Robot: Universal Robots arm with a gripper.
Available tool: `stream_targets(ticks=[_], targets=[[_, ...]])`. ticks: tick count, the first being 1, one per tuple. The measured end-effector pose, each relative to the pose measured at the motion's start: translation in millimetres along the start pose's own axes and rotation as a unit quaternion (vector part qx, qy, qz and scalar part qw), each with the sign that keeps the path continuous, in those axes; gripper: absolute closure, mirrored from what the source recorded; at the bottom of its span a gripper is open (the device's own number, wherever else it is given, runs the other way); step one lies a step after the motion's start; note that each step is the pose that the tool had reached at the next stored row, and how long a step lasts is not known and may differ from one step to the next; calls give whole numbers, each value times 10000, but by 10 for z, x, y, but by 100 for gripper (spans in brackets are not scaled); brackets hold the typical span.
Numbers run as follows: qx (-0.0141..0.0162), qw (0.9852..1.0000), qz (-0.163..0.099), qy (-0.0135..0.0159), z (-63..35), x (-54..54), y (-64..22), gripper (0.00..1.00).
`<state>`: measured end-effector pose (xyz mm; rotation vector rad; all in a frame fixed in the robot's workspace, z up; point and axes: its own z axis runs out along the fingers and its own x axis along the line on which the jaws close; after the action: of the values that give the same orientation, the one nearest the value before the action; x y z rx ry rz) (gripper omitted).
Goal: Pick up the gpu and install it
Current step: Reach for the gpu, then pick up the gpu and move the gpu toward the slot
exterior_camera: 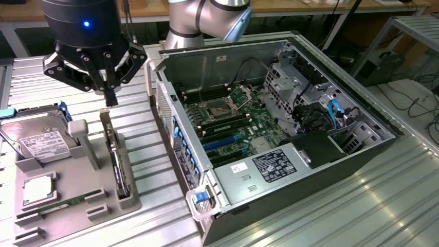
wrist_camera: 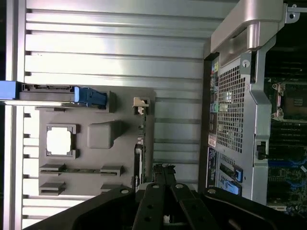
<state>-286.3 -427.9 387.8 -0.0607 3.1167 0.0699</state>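
Exterior view, left to right:
- 1 grey fixture tray (exterior_camera: 92,175), holding 1 hard drive (exterior_camera: 41,141), 1 processor chip (exterior_camera: 38,188), 1 memory stick (exterior_camera: 61,204) and 1 gpu (exterior_camera: 118,164).
- 1 open computer case (exterior_camera: 205,56).

1 arm, its wrist pointing down over the tray's far end. Gripper (exterior_camera: 110,100): fingers pressed together into 1 tip, with nothing between them.

The gpu stands on edge in the slot along the tray's case-side edge, its bracket at the far end. The fingertips hang near that bracket end, above it and apart from it. The wrist view puts them slightly to the case side of the card's top edge.
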Motion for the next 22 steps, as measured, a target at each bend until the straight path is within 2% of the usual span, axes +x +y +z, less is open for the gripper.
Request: stream_targets(ticks=[12,22], targets=[[0,10000,0,1,3,260,-34,89],[0,10000,0,1,3,261,-34,89]])
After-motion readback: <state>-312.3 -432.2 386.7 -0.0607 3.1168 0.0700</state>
